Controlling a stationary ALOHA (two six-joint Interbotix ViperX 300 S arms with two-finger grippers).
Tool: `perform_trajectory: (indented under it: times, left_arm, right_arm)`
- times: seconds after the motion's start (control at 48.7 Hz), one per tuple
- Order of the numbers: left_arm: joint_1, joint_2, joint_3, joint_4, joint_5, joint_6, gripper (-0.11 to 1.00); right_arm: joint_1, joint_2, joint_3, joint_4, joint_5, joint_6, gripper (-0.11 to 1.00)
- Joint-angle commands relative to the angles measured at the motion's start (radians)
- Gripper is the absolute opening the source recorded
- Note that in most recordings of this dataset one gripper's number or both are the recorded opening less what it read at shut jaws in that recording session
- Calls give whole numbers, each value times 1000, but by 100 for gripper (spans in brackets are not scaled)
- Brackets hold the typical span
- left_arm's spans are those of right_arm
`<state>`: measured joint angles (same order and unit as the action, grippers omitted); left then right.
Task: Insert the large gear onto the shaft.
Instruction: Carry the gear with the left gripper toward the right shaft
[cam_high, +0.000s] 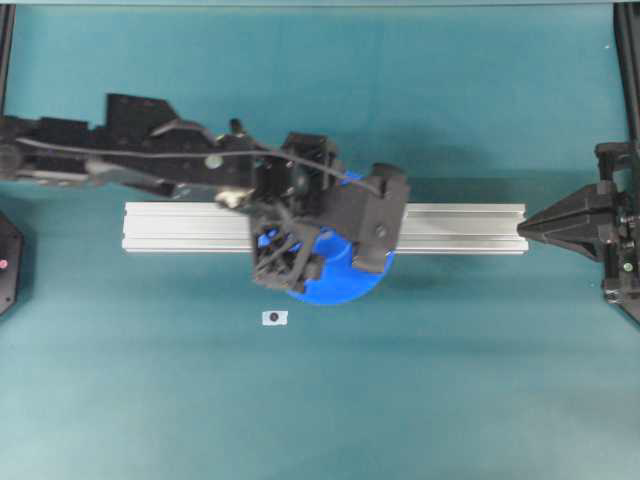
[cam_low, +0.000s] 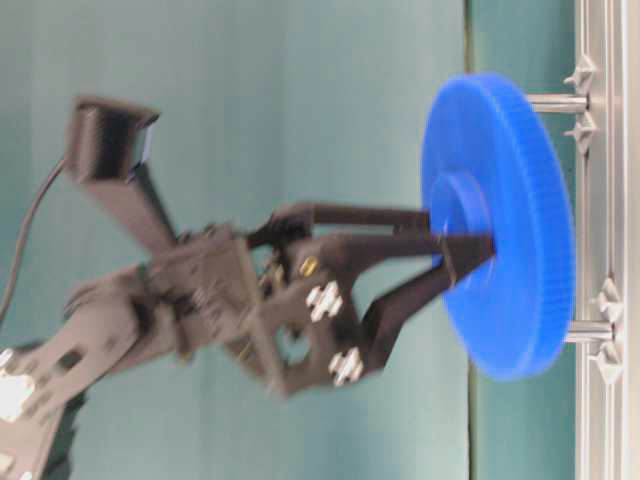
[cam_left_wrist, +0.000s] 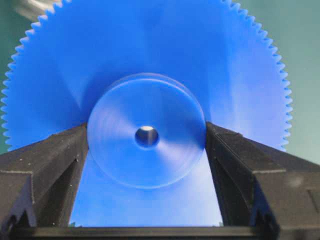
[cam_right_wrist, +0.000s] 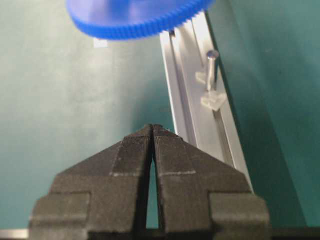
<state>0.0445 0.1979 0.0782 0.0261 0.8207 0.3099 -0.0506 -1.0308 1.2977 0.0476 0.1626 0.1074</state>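
Left gripper (cam_left_wrist: 147, 142) pinching large gear (cam_high: 335, 278) by its hub, held above rail (cam_high: 180, 228) mid-length; right gripper (cam_right_wrist: 153, 131) pressed together, idle; risk: bore off-centre from shaft (cam_right_wrist: 211, 70), gear jams or tilts.

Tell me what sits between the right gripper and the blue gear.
In the right wrist view, between the right gripper and the large gear lie the aluminium rail and one upright shaft.
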Motion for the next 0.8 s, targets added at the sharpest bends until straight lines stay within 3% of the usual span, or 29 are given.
perform_trajectory:
  times: [0.0, 0.411, 0.78]
  left_arm:
    - [11, 9, -71, 2, -18, 14, 78]
    - [49, 184, -284, 5, 6, 49, 78]
    - [78, 244, -365, 6, 92, 75, 78]
  right_arm:
    - [-5, 0, -11, -2, 6, 9, 10]
    - [-5, -6, -9, -2, 8, 8, 10]
    - [-5, -48, -3, -2, 34, 8, 10]
